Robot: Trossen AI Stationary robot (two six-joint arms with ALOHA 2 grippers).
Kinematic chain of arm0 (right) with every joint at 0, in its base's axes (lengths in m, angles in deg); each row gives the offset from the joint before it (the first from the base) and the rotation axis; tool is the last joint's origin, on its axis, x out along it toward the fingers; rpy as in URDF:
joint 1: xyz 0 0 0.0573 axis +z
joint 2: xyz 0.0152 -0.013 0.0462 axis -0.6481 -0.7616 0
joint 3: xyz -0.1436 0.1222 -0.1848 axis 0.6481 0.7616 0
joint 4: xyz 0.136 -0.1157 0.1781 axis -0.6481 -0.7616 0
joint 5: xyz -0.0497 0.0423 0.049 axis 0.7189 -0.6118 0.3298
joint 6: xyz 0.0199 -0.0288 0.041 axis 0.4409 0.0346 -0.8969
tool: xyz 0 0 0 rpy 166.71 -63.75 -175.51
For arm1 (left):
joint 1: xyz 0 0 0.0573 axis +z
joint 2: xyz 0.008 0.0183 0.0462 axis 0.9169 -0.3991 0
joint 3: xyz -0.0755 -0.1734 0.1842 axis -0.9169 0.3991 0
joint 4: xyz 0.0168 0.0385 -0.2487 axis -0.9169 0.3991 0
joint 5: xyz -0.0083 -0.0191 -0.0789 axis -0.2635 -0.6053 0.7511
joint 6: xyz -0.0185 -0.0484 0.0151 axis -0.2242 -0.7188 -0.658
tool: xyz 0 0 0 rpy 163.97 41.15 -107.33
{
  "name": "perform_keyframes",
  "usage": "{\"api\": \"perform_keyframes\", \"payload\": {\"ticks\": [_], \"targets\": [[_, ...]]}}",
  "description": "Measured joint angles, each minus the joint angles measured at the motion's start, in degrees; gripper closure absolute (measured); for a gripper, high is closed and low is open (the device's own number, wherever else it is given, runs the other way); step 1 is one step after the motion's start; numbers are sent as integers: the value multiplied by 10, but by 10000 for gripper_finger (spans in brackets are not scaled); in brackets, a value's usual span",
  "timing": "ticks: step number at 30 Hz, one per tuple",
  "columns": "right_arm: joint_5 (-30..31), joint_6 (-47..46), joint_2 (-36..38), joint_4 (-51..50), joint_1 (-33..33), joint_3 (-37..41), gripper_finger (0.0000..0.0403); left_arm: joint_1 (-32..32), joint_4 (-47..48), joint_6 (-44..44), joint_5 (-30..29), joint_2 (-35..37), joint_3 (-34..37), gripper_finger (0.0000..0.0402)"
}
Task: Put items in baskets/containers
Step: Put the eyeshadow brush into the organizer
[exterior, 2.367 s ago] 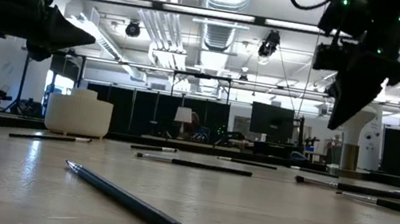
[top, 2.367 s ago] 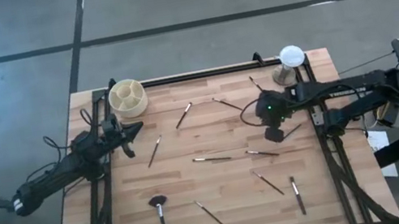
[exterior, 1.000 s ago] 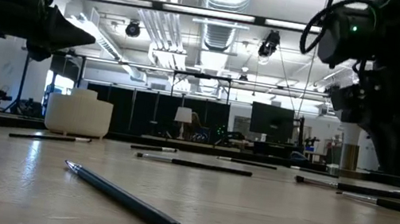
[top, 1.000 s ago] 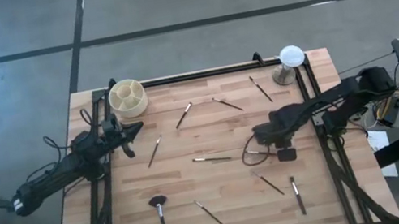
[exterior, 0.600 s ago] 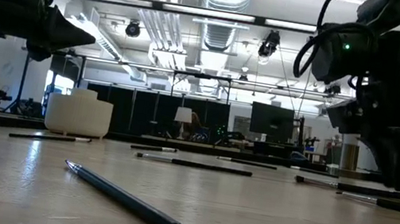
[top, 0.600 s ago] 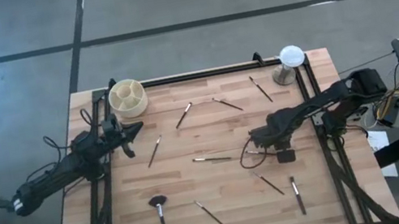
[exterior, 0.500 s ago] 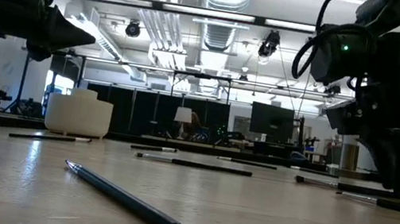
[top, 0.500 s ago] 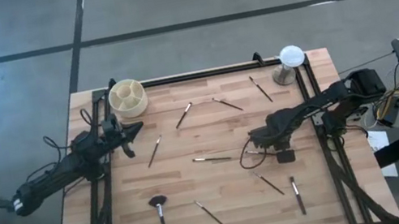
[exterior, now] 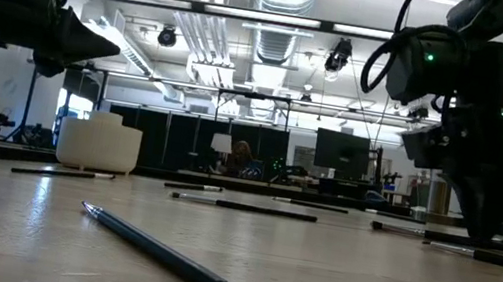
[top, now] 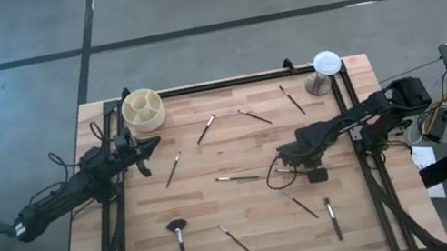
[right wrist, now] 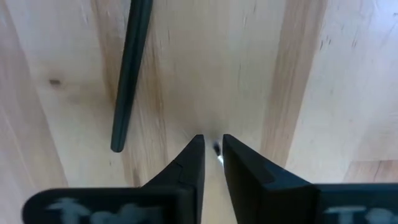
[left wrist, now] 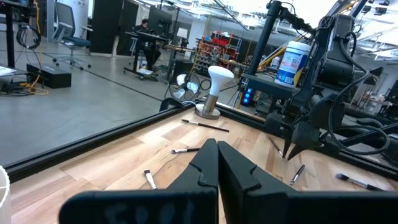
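The right hand [top: 284, 166] has dropped from above the surface [top: 251, 231] to right of frame centre, fingers nearly closed around a thin brush [right wrist: 217, 149], apparently mid-pinch. The cup [top: 143, 109] sits upper left, beyond scattered brushes [top: 238, 177]. The left hand [top: 141, 152], fingers together and empty, waits near it, possibly crowding delivery.

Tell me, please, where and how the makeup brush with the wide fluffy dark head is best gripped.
Grip the dark fluffy-headed makeup brush at mid-handle, coming straight down with the tool closing across the thin handle. It lies flat on the wooden table, clear of the other brushes, head toward the far edge. The soft head would probably squash and slip.
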Motion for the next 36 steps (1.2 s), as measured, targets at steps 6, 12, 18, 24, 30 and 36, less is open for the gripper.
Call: {"api": "perform_keyframes", "payload": {"ticks": [6, 12, 18, 24, 30, 36], "targets": [[8, 5, -6, 3, 0, 0, 375, 0, 0, 0, 0, 0, 0, 402], [34, 1, -7, 10, -1, 0, 393, 0, 0, 0, 0, 0, 0, 402], [62, -12, 11, 11, -2, -2, 394, 0, 0, 0, 0, 0, 0, 402], [72, -13, 49, 11, -1, -21, 394, 0, 0, 0, 0, 0, 0, 402], [83, 21, 95, 29, -4, -53, 395, 0, 0, 0, 0, 0, 0, 402], [87, 43, 134, 63, -17, -89, 395, 0, 0, 0, 0, 0, 0, 402]]}}
